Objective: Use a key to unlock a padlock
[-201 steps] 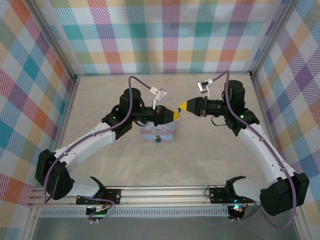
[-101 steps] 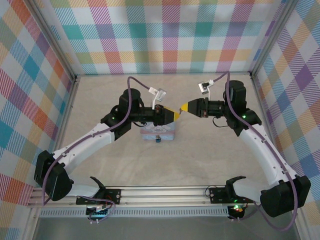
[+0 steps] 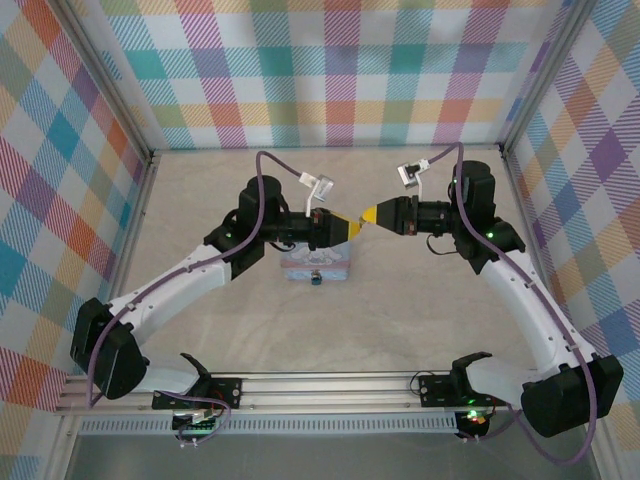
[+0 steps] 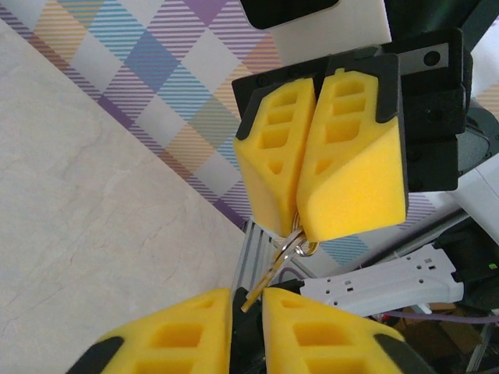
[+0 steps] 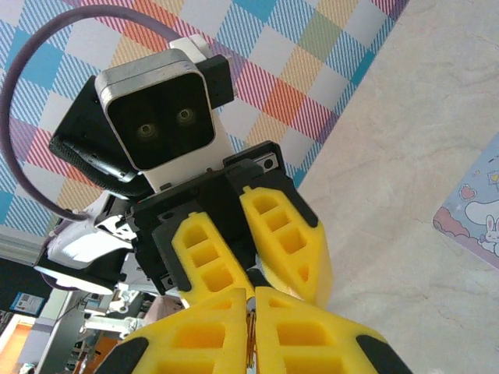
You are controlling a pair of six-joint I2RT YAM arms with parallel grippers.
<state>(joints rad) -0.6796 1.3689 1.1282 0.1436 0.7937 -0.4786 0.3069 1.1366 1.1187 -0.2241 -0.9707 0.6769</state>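
Observation:
Above the table my two grippers meet tip to tip. My right gripper is shut on the key and its ring, and its yellow fingers hang from the top of the left wrist view. The key's tip reaches into the narrow gap of my left gripper, whose jaws stand slightly apart. In the right wrist view the brass key edge shows between my own shut fingers, with the left gripper's fingers facing them. The padlock hangs from the latch on the tin box's front, below both grippers.
A pastel-blue cartoon-printed tin box lies under my left gripper; its corner shows at the right edge of the right wrist view. Plaid walls enclose the table on three sides. An aluminium rail runs along the near edge.
The left jaws have parted a little from shut. Both grippers stay tip to tip, and the right arm has shifted only slightly.

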